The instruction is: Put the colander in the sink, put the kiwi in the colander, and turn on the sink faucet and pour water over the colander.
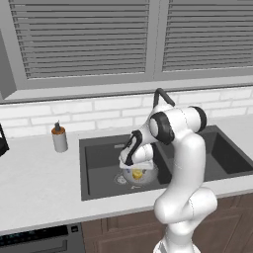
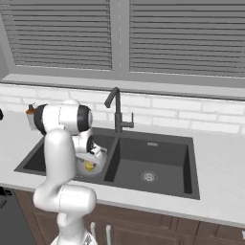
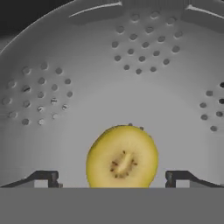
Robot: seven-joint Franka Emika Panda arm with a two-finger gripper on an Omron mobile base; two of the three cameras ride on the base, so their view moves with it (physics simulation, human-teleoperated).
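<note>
The grey metal colander (image 3: 131, 65) sits in the left basin of the dark double sink (image 1: 99, 158), and also shows under the hand in the side views (image 1: 147, 178) (image 2: 97, 168). The yellow kiwi (image 3: 122, 157) lies cut face up inside the bowl, small in the base views (image 1: 137, 174) (image 2: 89, 166). My gripper (image 3: 111, 177) points down into the colander right over the kiwi. Its fingertips (image 3: 48, 177) stand wider than the fruit, with a gap on each side, so it is open. The dark gooseneck faucet (image 2: 116, 110) rises behind the divider, its top peeking over my arm (image 1: 163, 95).
A soap bottle (image 1: 59, 138) stands on the counter left of the sink. The right basin (image 2: 153, 162) holds only its silver drain. A brick backsplash and shuttered window close off the back. My white arm (image 1: 185, 163) leans over the sink's front edge.
</note>
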